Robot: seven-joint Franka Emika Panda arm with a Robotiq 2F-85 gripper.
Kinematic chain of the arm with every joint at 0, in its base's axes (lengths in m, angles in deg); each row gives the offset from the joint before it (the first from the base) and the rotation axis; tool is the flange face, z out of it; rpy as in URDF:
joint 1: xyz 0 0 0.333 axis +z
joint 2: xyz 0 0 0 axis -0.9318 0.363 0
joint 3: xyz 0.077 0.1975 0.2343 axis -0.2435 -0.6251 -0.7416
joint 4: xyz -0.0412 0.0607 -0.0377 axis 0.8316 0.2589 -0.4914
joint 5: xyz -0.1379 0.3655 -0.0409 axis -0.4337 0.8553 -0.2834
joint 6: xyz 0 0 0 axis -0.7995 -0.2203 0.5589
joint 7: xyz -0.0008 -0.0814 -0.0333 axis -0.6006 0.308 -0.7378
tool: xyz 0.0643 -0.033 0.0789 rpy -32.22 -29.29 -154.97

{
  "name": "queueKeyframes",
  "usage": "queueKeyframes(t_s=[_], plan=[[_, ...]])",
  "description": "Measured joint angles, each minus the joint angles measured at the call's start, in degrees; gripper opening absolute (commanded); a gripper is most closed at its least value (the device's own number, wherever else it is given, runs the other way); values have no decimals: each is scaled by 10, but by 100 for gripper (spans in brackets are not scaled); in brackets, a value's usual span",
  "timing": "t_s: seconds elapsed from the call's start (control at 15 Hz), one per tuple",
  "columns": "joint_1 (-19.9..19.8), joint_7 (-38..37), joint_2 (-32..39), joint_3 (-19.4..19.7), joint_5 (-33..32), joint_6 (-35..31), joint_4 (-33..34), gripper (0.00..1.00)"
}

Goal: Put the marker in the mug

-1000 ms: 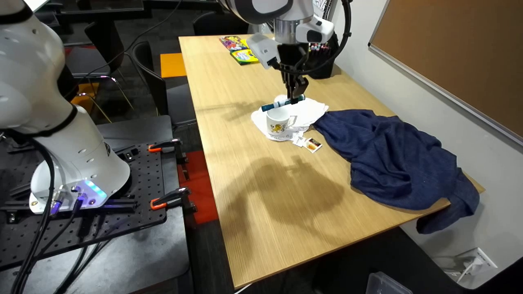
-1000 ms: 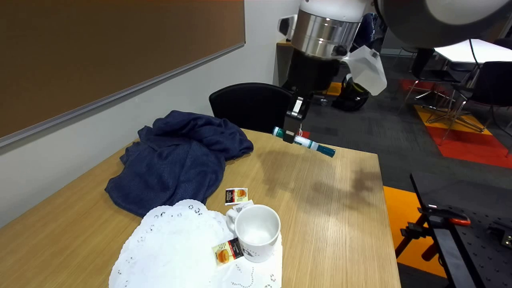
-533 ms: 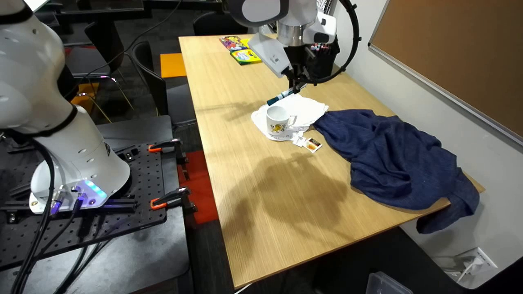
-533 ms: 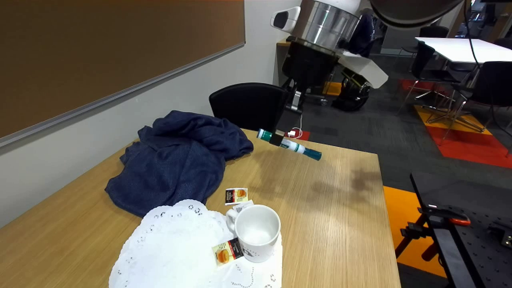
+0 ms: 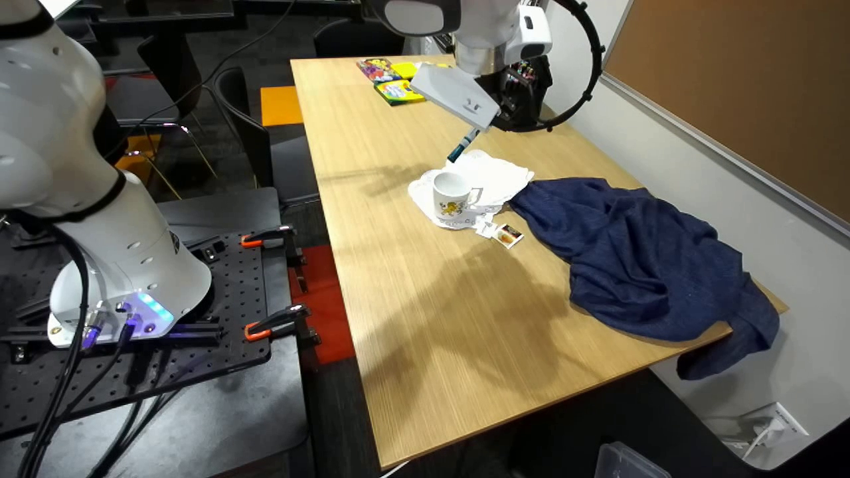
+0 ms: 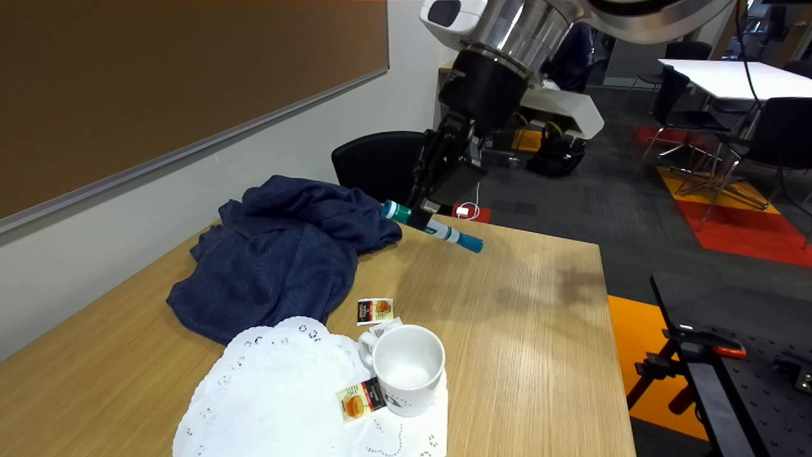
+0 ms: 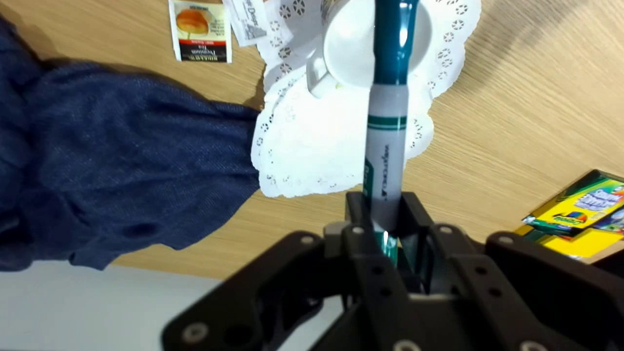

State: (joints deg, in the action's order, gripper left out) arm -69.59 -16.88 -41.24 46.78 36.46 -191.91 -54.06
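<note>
My jaws are closed on both sides of the slim teal-capped, white-barrelled marker [image 7: 386, 131], gripping it towards its green end, so the cap juts out free. It hangs aslant, cap end lower, well above the pale wooden worktop [image 6: 539, 381] and apart from the squat white ceramic mug [image 6: 406, 374].

To place it well, I judge I should tip it steeper until the cap points nearly straight down, centre it over the mouth, then descend slowly. In an exterior view the handle is on the mug's left, so I would keep off that side. The mug stands on thin white lacy paper [image 6: 273, 393], which might slide if I clip the rim. I would let go only once the cap is well inside.

Counting, as that exterior view lies: one marker, in my hold; one mug; one crumpled navy-blue cloth [image 6: 285, 254], far and left; one flat red-black-yellow tea sachet [image 6: 361, 398] at the mug's left, touching or just beside; a second such sachet [image 6: 374, 311] farther off; one small white packet [image 6: 386, 326] between that and the mug. Whether the lacy paper is one sheet or two, I cannot tell.
</note>
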Motion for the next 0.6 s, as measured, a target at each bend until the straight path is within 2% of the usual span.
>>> queueKeyframes(t_s=[0.33,0.6], plan=[[-3,226,1,4,144,61,17,5],[-17,388,12,23,218,170,26,5]])
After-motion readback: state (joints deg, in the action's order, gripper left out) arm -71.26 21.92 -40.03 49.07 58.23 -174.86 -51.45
